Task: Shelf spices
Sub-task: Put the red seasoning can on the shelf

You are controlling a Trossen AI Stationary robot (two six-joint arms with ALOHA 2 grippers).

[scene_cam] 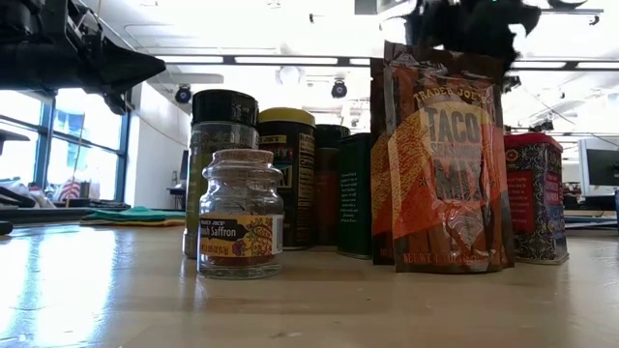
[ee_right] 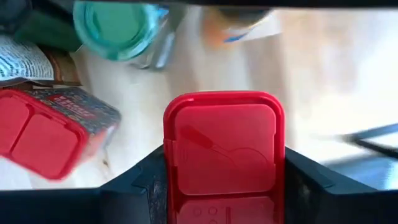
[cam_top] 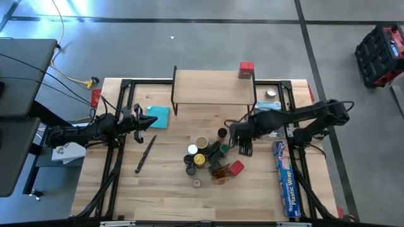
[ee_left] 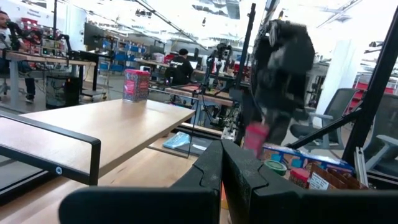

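The shelf [cam_top: 214, 86] stands at the table's far middle with one red box [cam_top: 246, 69] on its far right corner. Below it, a cluster of spice jars [cam_top: 203, 157], packets and a second red box [cam_top: 236, 167] stands on the table; the low view shows a saffron jar [scene_cam: 240, 227] and a taco packet [scene_cam: 445, 164]. My right gripper [cam_top: 245, 144] hangs over the cluster's right side, shut on a red box [ee_right: 224, 146]. My left gripper [cam_top: 144, 123] rests shut at the table's left, beside the teal cloth. My right gripper pinches the red box by two opposite side walls [ee_right: 171, 163], just under its red lid, between its two fingers [ee_right: 146, 180]. The fingers come from above, pointing down. The box stands upright with its lid up, and in the left wrist view it hangs clear of the table [ee_left: 256, 137].
A teal cloth [cam_top: 159, 116] and a dark slim tool [cam_top: 145, 153] lie left of the cluster. A long blue plastic-wrap box [cam_top: 285, 180] lies along the right edge. Black frame rails run down both table sides. The shelf top has free room left of its red box.
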